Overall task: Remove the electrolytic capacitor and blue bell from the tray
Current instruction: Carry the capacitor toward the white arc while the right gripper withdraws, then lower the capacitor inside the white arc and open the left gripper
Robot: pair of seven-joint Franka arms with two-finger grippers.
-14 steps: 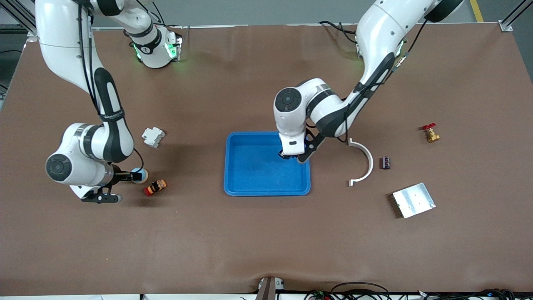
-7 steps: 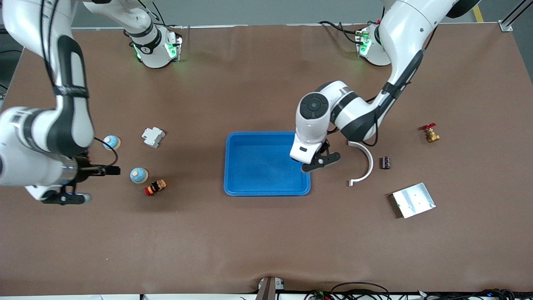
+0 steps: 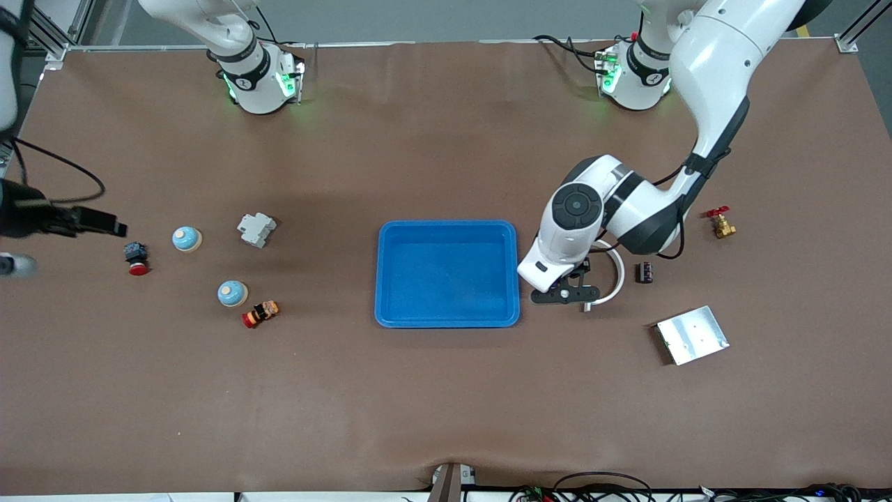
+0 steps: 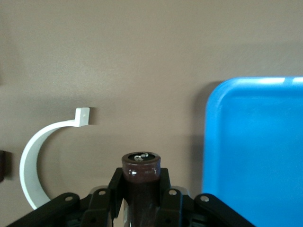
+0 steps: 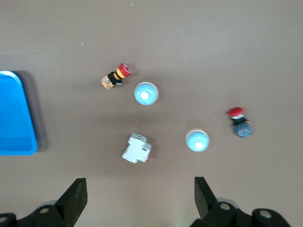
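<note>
Although the tray point(image 3: 446, 273) looks bare inside from the front view, I judge the job not quite closed out, because one of its two parts is up in my left gripper point(image 4: 140, 198) and not yet on the table. Through the left wrist view I see the fingers point(image 4: 165, 201) clenched on the capacitor point(image 4: 141, 176), a dark brown can standing upright between them with its metal end cap facing the lens. That gripper point(image 3: 562, 294) hangs over bare table point(image 3: 432, 390) just outside the tray's rim, at the left arm's end of it. Just past the capacitor on one side sits the curved white bracket point(image 4: 41, 153), its squared end pointing toward the gripper; on the other side runs the tray's blue edge point(image 4: 213, 156). What I think remains here is to lower the capacitor onto the brown surface on the far side of the bracket and let go.

Moving out to the right arm's end, my right gripper point(image 5: 141, 201) is spread wide with nothing in it, held high over that end of the table. Below it I see two blue bells point(image 5: 146, 93) point(image 5: 197, 140) standing apart on the table, well clear of the tray, with a white breaker point(image 5: 137, 148) off to one side of them, a red-capped button point(image 5: 115, 76) beside the first and another button point(image 5: 238, 121) beside the second. So the bell part looks done, though I cannot tell which bell came from the tray. The right arm is pulling back.
</note>
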